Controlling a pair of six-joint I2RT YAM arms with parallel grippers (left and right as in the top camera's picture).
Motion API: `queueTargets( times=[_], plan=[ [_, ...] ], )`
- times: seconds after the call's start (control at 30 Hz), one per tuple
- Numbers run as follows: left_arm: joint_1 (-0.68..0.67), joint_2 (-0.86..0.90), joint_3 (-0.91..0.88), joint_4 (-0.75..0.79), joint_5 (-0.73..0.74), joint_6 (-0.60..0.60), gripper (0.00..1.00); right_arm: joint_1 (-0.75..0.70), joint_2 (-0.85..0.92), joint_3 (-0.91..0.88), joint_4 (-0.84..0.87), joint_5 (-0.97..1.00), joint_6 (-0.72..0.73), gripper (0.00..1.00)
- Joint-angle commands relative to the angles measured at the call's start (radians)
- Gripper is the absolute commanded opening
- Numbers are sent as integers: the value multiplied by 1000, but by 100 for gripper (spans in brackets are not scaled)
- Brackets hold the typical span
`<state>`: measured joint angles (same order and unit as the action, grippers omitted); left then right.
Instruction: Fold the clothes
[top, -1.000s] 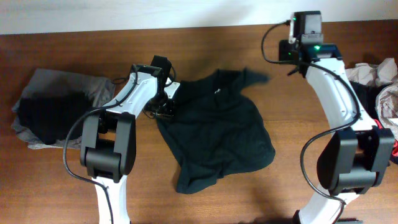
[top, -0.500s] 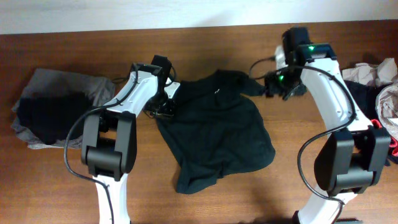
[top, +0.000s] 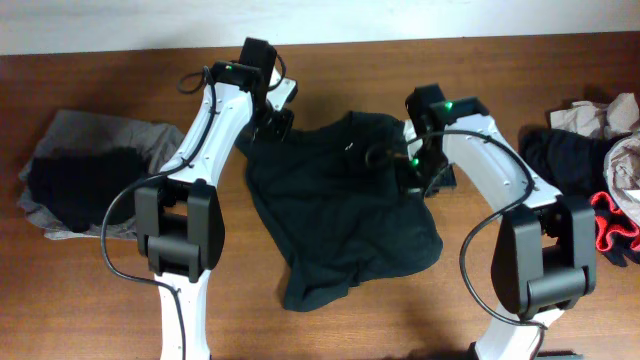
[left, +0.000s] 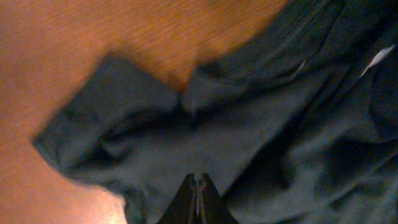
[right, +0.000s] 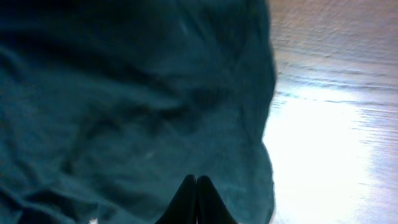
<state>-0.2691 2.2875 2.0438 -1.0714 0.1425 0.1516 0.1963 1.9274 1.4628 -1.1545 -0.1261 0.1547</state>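
The black T-shirt lies crumpled in the middle of the table, its small white logo near the collar. My left gripper is at the shirt's upper left corner, shut and empty above its cloth. In the left wrist view the shut tips hover above the dark fabric, with a sleeve lying on the wood ahead. My right gripper sits at the shirt's right side, also shut and empty above the cloth. In the right wrist view its tips are closed above the fabric near the shirt's edge.
A heap of grey and black clothes lies at the table's left end. Another heap sits at the right edge: black cloth, a beige piece and a red-trimmed one. Bare wood shows in front of the shirt.
Both grippers closed. The left one moved toward the back, rising off the shirt. The right one came down and inward, over the shirt.
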Motion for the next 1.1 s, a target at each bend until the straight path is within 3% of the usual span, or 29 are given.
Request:
queueTargets(
  times=[0.0, 0.1, 0.47, 0.8, 1.07],
  plan=[
    [-24, 5, 14, 64, 77, 177, 1, 1, -12, -104, 47, -30, 19, 4],
    [-50, 19, 14, 132, 140, 221, 0, 1, -12, -155, 84, -49, 8, 4],
    [-177, 145, 14, 301, 139, 374, 0, 1, -12, -190, 100, -129, -27, 4],
    [-197, 246, 14, 387, 151, 380, 0, 1, -12, -190, 135, -224, -47, 4],
    [-153, 312, 14, 492, -212, 114, 0, 1, -12, -190, 123, -230, -54, 4]
  ],
)
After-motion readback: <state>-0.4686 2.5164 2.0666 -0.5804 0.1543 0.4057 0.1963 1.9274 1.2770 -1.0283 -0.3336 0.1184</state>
